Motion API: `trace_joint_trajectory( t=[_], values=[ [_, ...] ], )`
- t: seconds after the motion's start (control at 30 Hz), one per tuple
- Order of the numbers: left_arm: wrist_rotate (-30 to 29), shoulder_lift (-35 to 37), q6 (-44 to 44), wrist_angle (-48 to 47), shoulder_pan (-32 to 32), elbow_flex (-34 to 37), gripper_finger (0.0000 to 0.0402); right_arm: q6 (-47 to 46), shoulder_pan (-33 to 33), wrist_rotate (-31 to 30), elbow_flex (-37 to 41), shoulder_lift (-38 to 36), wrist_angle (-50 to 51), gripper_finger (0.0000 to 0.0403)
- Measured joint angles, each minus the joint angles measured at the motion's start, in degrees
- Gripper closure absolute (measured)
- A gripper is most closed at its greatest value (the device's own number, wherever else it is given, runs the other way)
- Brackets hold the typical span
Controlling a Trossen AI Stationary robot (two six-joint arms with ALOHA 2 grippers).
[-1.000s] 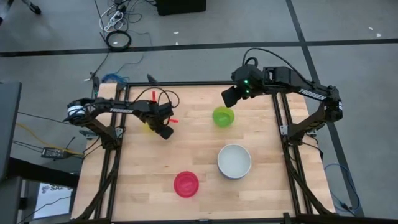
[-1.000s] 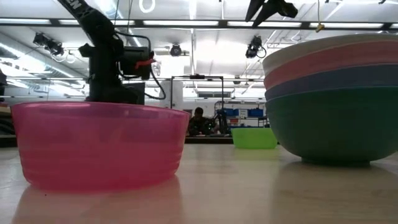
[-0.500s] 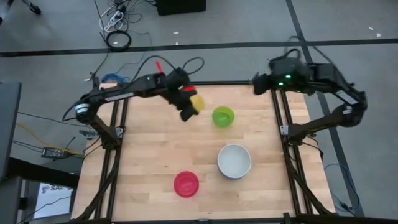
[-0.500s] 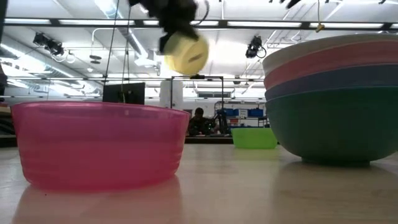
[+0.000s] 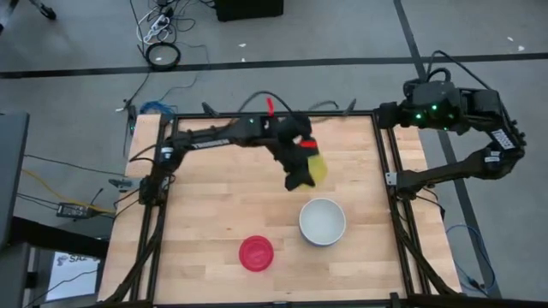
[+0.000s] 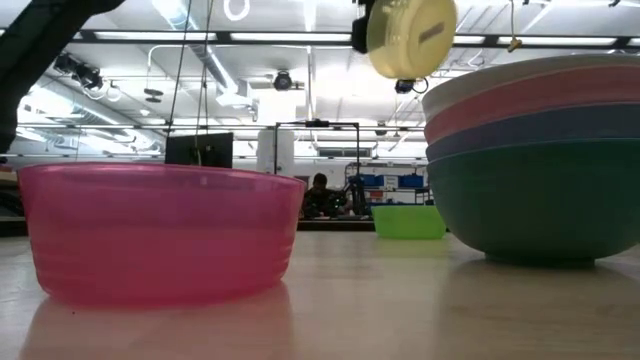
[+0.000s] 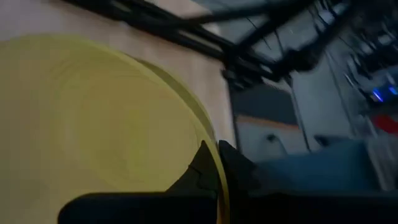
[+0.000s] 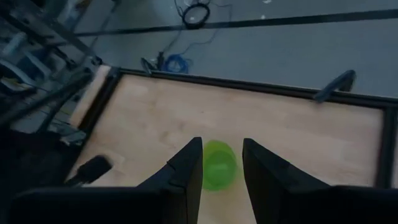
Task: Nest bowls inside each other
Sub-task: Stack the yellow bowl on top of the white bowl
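My left gripper (image 5: pixel 305 168) is shut on the small yellow bowl (image 5: pixel 318 167) and holds it high over the table's middle far part. The lime green bowl (image 6: pixel 408 221) stands on the table; in the high view the yellow bowl and gripper cover it. In the right wrist view the lime bowl (image 8: pixel 219 165) shows between the fingers of my open right gripper (image 8: pixel 221 155), which hangs over the far right corner (image 5: pixel 385 115). The red bowl (image 5: pixel 256 253) stands near the front. The white bowl (image 5: pixel 323 221) tops a nested stack (image 6: pixel 530 160) of pink, blue and teal. My left gripper pinches the yellow bowl's wall at the rim (image 7: pixel 217 180), one finger (image 7: pixel 198 169) inside the bowl and one (image 7: pixel 241 173) outside. The bowl is lifted clear and tipped on its side, its underside (image 6: pixel 412 35) facing the table's near edge.
Black frame rails (image 5: pixel 387 171) run along the table's left and right sides. Bare wood (image 5: pixel 214 205) lies between the red bowl and the left rail. Cables (image 5: pixel 163 53) lie on the floor beyond the far edge.
My left gripper has lifted the yellow bowl off the table's far left part and carried it up and toward the right, over the lime green bowl; the bowl has tipped onto its side. My right gripper has drawn back from the lime bowl toward the far right corner.
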State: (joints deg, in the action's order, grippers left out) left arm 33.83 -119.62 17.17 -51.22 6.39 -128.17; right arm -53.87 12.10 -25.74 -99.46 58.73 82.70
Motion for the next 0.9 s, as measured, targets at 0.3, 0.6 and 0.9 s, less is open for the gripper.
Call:
trace_joint_trajectory(
  t=[0.3, 0.6, 0.9],
  values=[
    [4.53, -3.98, 2.84, -1.52, -3.94, -0.93, 0.0397, 2.0, -0.02, 0.51, 0.02, 2.45, 2.04, 0.0301],
    [7.06, -9.39, 14.19, 11.9, -7.23, -0.81, 0.0396, 7.47, -0.07, 2.85, 0.02, 5.64, 2.0, 0.0301],
    [5.04, -10.31, 17.32, 13.3, -6.73, -0.79, 0.0354, 8.47, -0.08, 4.77, 0.02, 5.75, 1.83, 0.0301]
  ],
)
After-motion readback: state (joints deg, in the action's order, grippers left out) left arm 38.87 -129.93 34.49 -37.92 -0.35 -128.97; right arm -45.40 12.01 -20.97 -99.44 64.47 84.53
